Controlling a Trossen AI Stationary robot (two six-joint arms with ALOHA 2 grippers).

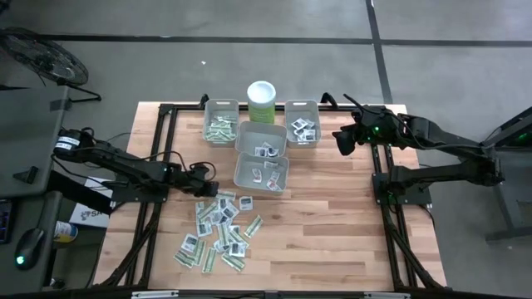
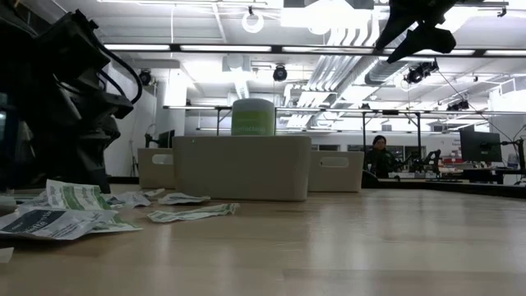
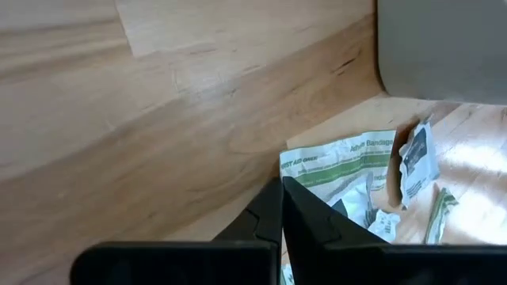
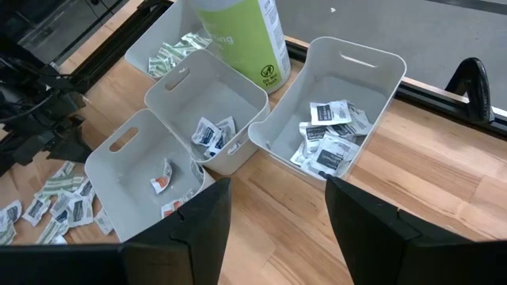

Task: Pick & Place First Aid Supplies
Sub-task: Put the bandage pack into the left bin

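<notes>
The first aid supplies lie scattered flat on the wooden table's near left: green-white strips and small white squares with dark print. The low view shows some of these packets. My left gripper is low at the pile's far left corner, shut, with its tips at a green-white bandage packet. My right gripper hangs open, high over the table's far right, with nothing between its fingers. My left gripper's shut fingertips meet on the side edge of the green-white bandage packet, slanting down at it from the table's left. The tips hide how much paper lies between them. The packet lies flat on the table among other packets.
Several grey bins stand at the far middle: one with green strips, one with white squares, and two nearer ones with a few packets. A pale green canister stands behind them. Bare wood lies at the near right.
</notes>
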